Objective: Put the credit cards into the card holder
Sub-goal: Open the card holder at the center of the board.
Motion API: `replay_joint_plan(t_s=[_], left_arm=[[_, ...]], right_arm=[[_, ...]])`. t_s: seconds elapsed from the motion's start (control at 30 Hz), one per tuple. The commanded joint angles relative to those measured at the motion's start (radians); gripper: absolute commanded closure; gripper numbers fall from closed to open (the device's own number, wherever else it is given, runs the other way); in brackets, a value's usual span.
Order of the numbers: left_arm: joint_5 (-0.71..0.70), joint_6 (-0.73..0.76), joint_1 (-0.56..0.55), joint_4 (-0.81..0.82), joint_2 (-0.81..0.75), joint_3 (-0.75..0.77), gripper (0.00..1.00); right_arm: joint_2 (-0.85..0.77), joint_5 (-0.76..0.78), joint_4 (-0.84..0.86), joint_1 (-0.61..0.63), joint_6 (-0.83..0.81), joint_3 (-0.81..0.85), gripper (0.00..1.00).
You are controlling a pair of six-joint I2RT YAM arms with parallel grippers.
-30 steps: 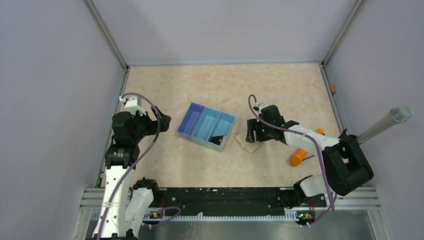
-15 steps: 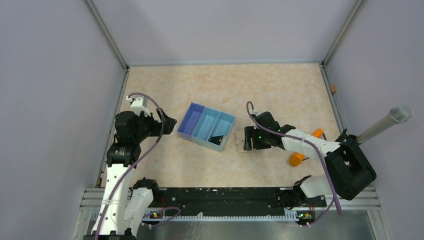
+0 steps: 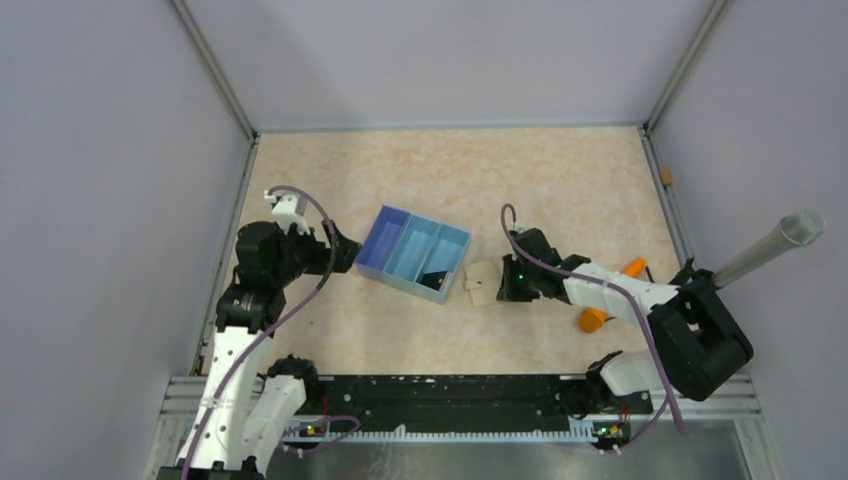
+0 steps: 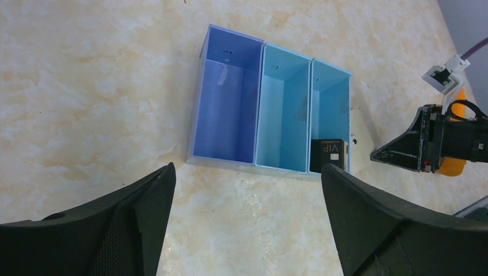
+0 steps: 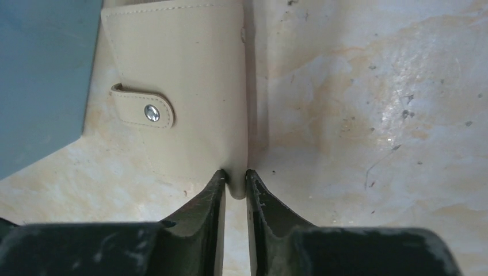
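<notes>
The beige card holder (image 3: 481,283) (image 5: 178,86) lies on the table just right of the blue three-compartment tray (image 3: 385,240) (image 4: 224,115), its snap tab facing up. My right gripper (image 3: 504,285) (image 5: 235,178) is shut on the holder's near edge, which is pinched between both fingertips. A black credit card marked VIP (image 4: 329,155) (image 3: 435,279) leans in the tray's rightmost compartment. My left gripper (image 3: 343,248) (image 4: 247,172) hovers wide open at the tray's left side, holding nothing.
An orange object (image 3: 594,318) lies under the right arm's forearm, with another orange bit (image 3: 636,266) behind it. A grey cylinder (image 3: 770,248) pokes in from the right wall. Metal frame rails border the tabletop.
My right gripper moved a little toward the front of the table and closed on the card holder, which still lies just right of the tray. The left gripper drifted right, toward the tray, still open.
</notes>
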Motion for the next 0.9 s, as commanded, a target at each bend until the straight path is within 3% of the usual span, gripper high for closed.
replay_joint_plan(t_s=[0.0, 0.2, 0.27, 0.3, 0.4, 0.57, 0.87], left_arm=[[0.037, 0.023, -0.04, 0.052, 0.01, 0.001, 0.01], [0.052, 0.013, -0.207, 0.067, 0.041, 0.034, 0.01], [0.082, -0.019, -0.275, 0.093, 0.063, 0.06, 0.01], [0.111, -0.041, -0.302, 0.118, 0.073, 0.072, 0.01], [0.223, -0.143, -0.356, 0.248, 0.102, 0.095, 0.01], [0.332, -0.233, -0.374, 0.405, 0.142, 0.13, 0.01], [0.364, -0.107, -0.374, 0.261, 0.227, 0.227, 0.01]], right_arm=[[-0.001, 0.014, 0.026, 0.012, 0.021, 0.01, 1.0], [-0.193, 0.142, -0.082, 0.013, 0.004, 0.076, 1.0], [-0.285, 0.136, -0.098, 0.012, -0.021, 0.099, 1.0], [-0.322, 0.12, -0.102, -0.045, -0.035, 0.114, 1.0], [-0.421, 0.058, -0.099, 0.012, -0.087, 0.16, 1.0], [-0.508, -0.172, -0.064, 0.012, -0.201, 0.225, 1.0], [-0.461, -0.593, 0.073, 0.013, -0.229, 0.258, 1.0]])
